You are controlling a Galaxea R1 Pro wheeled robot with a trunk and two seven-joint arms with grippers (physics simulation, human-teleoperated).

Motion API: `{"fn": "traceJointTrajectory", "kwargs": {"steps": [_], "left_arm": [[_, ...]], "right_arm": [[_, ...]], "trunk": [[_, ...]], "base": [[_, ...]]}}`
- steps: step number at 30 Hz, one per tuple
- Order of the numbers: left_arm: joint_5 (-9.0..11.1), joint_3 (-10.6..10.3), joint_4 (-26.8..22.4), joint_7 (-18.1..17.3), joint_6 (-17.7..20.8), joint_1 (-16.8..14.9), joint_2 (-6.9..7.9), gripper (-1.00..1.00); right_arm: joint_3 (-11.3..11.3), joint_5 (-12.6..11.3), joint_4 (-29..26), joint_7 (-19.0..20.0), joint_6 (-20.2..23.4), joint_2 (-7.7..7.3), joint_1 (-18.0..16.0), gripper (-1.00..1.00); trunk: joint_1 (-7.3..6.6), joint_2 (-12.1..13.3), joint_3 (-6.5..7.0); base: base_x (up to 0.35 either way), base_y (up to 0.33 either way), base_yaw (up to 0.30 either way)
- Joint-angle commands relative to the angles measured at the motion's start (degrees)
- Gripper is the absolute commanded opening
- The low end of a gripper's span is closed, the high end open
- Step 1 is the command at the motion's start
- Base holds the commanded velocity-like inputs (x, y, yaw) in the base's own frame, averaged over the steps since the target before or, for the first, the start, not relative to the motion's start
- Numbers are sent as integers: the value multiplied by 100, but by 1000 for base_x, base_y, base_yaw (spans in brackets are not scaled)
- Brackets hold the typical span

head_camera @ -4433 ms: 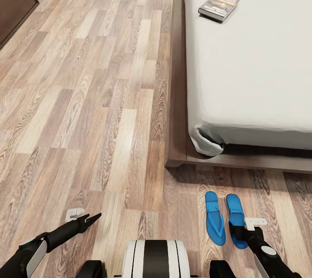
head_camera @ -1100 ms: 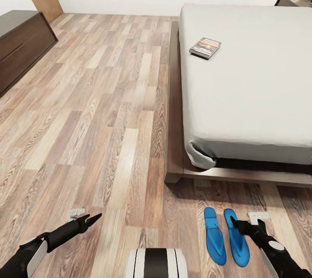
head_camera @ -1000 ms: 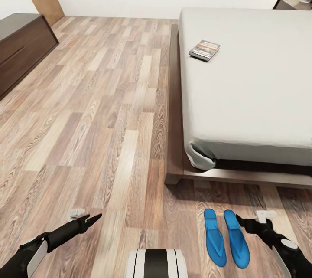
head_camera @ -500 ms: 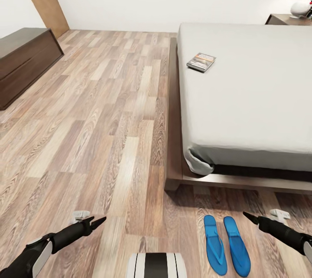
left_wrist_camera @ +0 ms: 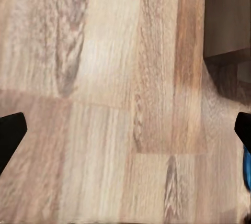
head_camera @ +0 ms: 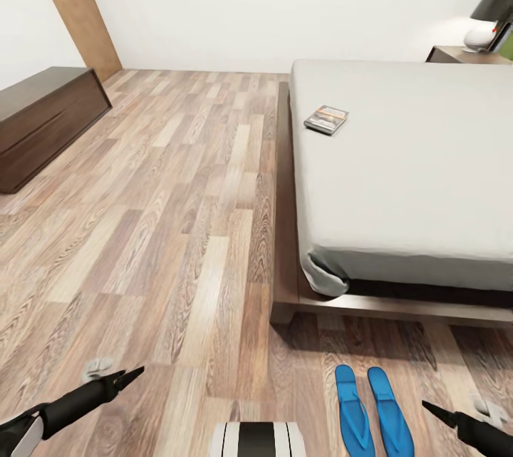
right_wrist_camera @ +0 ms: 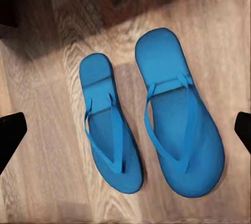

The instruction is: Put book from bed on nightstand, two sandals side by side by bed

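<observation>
Sandals (right_wrist_camera: 151, 130): smooth blue, rounded; floor (head_camera: 178, 214): grained wood planks.

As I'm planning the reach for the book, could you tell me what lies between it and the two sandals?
In the head view, the bare grey mattress of the bed and its dark wooden frame, then floor, lie between the book and the two sandals.

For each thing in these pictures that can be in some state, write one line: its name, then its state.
Book: closed, lying flat on the bed.
Sandals: side by side on the floor at the bed's foot, straps up, not held.
Left gripper: open, empty, over bare floor.
Right gripper: open, empty, above the sandals.
Lamp: lit, on the nightstand.
</observation>
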Motion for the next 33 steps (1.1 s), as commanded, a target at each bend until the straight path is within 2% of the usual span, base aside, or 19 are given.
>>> {"fn": "traceJointTrajectory", "kwargs": {"steps": [1,5,6,10,17,31,33], "left_arm": [[30,52,77,-43,36,-3,6,100],[33,162,520,-88,-328,-2,19,100],[31,183,753,-93,-619,-2,15,100],[21,190,896,-92,-808,-2,2,100],[17,192,941,-98,-856,-2,-3,100],[17,192,943,-92,-862,-2,-47,100],[17,192,943,-96,-860,-2,-47,100]], "right_arm": [[2,-57,99,22,-15,-5,-4,100],[4,-54,425,28,-285,-10,-4,100],[7,-52,498,28,-385,-9,-3,100],[10,-51,538,22,-447,-3,-3,100],[11,-51,549,2,-544,22,-5,100],[11,-51,558,19,-565,26,-5,100],[11,-51,558,14,-565,26,-5,100]], "trunk": [[-3,0,19],[-14,5,108],[-16,7,130],[-27,12,219],[-45,22,374],[-45,22,374],[-50,24,418]], "base": [[0,0,0],[0,0,0],[0,0,0],[0,0,0],[0,0,0],[0,0,0],[0,0,0]]}}
